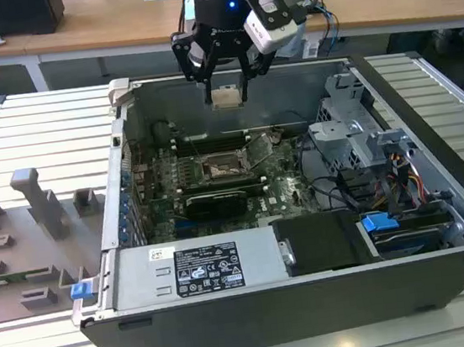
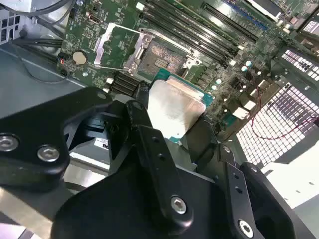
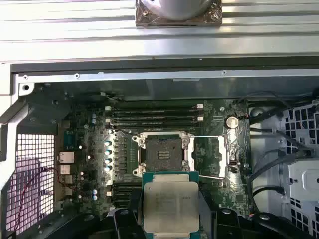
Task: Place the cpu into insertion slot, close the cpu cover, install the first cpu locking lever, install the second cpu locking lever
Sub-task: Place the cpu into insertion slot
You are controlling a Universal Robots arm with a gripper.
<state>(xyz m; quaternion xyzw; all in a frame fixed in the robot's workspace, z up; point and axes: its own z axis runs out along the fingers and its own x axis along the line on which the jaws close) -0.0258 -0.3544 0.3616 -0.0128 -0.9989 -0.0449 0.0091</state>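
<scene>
Inside the open case, the insertion slot sits bare at mid-board. The jaws grip the cpu well above it, nearer the case's far wall. The cpu cover stands raised beside the slot, on the exterior view's right.

No wording is legible. The power supply carries a black-and-white rating label on its top face, with rows of small marks, all unreadable. A small white sticker sits at the label's 10 o'clock. The cpu bears faint engraved lines on its metal face, undecipherable.
</scene>
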